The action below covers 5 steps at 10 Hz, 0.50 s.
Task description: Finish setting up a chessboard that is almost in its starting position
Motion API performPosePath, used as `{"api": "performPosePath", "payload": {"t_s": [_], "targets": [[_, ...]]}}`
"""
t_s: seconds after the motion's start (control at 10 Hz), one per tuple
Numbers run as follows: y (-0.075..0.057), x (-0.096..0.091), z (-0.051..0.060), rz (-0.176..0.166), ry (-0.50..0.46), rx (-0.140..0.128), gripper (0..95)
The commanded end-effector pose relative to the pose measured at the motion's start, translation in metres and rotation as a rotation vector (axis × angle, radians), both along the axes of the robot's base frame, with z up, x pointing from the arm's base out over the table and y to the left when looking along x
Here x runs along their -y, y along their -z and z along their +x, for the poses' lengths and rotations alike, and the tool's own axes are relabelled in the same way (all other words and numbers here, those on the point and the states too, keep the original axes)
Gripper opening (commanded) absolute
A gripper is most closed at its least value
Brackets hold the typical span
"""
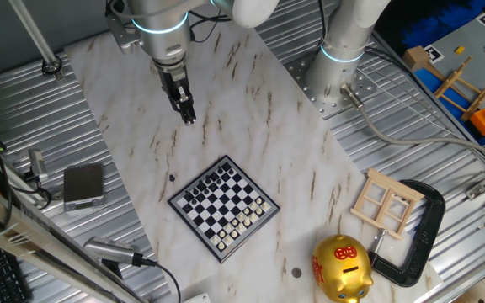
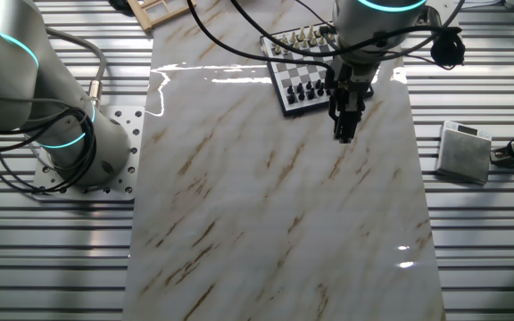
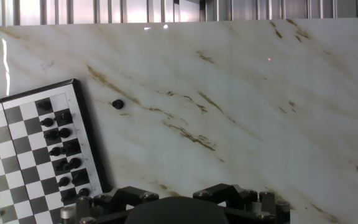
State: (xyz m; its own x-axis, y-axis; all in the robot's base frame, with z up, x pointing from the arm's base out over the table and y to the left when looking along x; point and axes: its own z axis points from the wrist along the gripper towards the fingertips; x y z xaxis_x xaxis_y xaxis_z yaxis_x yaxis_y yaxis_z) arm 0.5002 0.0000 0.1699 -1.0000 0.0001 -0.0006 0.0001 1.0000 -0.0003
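On your marble-patterned tabletop, reading left to right from the one fixed view: a small grey box sits on the ribbed metal bench at the far left, and near it, on the marble, lies a lone dark chess piece, apart from the board's left corner. Above it hangs the gripper, raised over bare marble, well apart from the board; its fingers look close together with nothing between them, though you cannot tell for certain whether they touch.

The chessboard lies flat near the front middle of the marble, turned so its corners point like a diamond. You see a small square of black and white checks inside a dark rim, tiny black pieces ranked along the upper-left side, pale pieces along the lower-right side. The hand view shows two black ranks at the board's edge, with the stray piece just outside the rim.

Further right, a pale wooden window frame rests at the marble's edge, a gold piggy bank stands below it, and a black C-clamp curves beside both.
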Motion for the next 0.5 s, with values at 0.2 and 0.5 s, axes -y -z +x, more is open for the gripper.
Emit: {"api": "performPosePath", "payload": {"t_s": [0.2, 0.5], "targets": [[-0.0001, -0.0001, -0.0002, 0.012, -0.086, 0.004, 0.0], [-0.0001, -0.0001, -0.0002, 0.010, -0.085, 0.003, 0.0]]}}
